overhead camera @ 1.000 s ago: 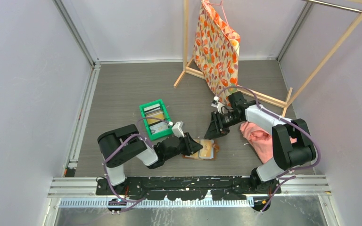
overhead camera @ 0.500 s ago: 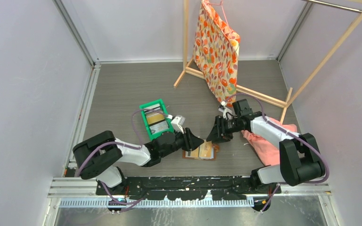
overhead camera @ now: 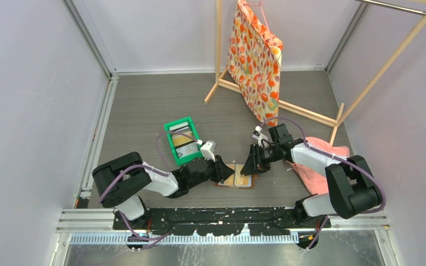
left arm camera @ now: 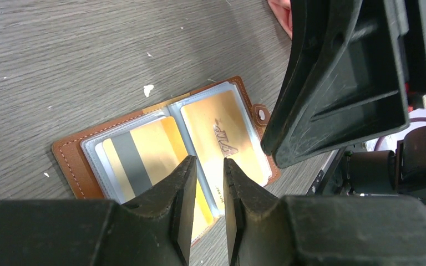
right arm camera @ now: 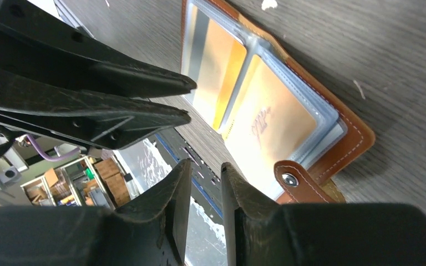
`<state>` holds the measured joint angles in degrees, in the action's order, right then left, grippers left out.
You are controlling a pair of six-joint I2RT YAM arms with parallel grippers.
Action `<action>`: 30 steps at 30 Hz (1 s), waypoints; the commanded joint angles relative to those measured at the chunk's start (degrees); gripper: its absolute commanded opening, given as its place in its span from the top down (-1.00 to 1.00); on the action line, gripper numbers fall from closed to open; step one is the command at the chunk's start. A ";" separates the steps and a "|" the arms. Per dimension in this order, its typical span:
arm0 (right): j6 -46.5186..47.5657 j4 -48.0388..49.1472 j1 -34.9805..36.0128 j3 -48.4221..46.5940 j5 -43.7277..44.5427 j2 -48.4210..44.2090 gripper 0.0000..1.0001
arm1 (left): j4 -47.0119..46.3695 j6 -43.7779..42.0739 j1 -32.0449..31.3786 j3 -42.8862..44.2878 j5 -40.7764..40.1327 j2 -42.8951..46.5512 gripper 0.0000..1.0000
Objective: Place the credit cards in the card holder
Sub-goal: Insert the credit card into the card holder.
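Right now the card holder [overhead camera: 243, 177] lies spread open and flat on the grey tabletop [overhead camera: 144, 100], close to its near edge, between my two arms. It is brown stitched leather [left arm camera: 66, 158] with clear, blue-tinted sleeves. The left page shows a gold card with a grey stripe [left arm camera: 138, 158], the right page a gold card with script lettering [left arm camera: 222, 130]. The snap tab [right arm camera: 291, 180] sticks out from the right-hand edge.

The left pincer [left arm camera: 209, 163] hovers over the fold with its fingers a narrow gap apart and nothing between them. The right pincer [right arm camera: 205, 166] hangs near the tab side, also slightly apart and empty. Their tips come close to each other above the holder, so room there is tight.

A green bin [overhead camera: 178, 122] sits just beyond the left arm and a pink cloth [overhead camera: 316, 160] lies right of the holder under the right arm. Farther back, bare tabletop runs to the wooden rack [overhead camera: 299, 111] and its floral cloth [overhead camera: 255, 55].
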<state>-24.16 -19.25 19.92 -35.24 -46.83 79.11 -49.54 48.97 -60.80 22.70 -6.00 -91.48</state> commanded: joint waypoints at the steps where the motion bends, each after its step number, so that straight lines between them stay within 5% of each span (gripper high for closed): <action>1: 1.53 4.49 0.05 2.84 -3.76 -0.99 0.40 | -1.90 -2.11 -0.29 -0.52 -1.64 2.24 0.48; 7: 11.82 1.68 -0.55 -1.74 -8.32 -3.65 0.48 | 11.84 -11.66 -0.28 -0.02 -0.31 17.00 0.36; 9: 20.81 -6.85 -2.12 -6.97 -11.86 -4.79 0.44 | 20.14 -16.38 -0.29 1.65 0.40 23.75 0.05; 11: 32.30 -15.99 -4.60 -11.13 -14.05 -5.75 0.41 | 26.26 -20.43 -0.07 2.56 0.11 30.01 -0.66; 13: 42.05 -24.69 -7.57 -14.46 -13.67 -6.47 0.37 | 30.69 -19.32 0.25 2.53 -1.03 34.43 -0.99; 16: 47.79 -30.76 -12.14 -16.64 -13.56 -8.08 0.32 | 35.96 -15.96 0.53 3.32 0.66 38.56 -0.97; 21: 45.32 -28.67 -15.18 -16.23 -6.37 -11.29 0.29 | 49.93 -4.75 -5.02 8.51 -6.01 37.03 -0.53; 25: 44.41 -28.55 -15.29 -17.23 1.34 -9.73 0.29 | 65.73 -1.15 -17.10 18.59 -26.48 26.87 -0.45; 27: 44.58 -29.51 -15.32 -18.43 2.67 -8.66 0.28 | 70.65 1.47 -18.61 23.88 -30.37 19.40 -0.19; 30: 44.69 -29.55 -15.58 -18.51 3.33 -8.19 0.28 | 72.48 2.87 -19.38 31.29 -30.83 7.73 -0.15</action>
<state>19.40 -47.81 4.75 -51.35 -47.35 70.37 12.56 47.48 -79.55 46.44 -27.11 -73.89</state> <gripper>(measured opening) 0.358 0.587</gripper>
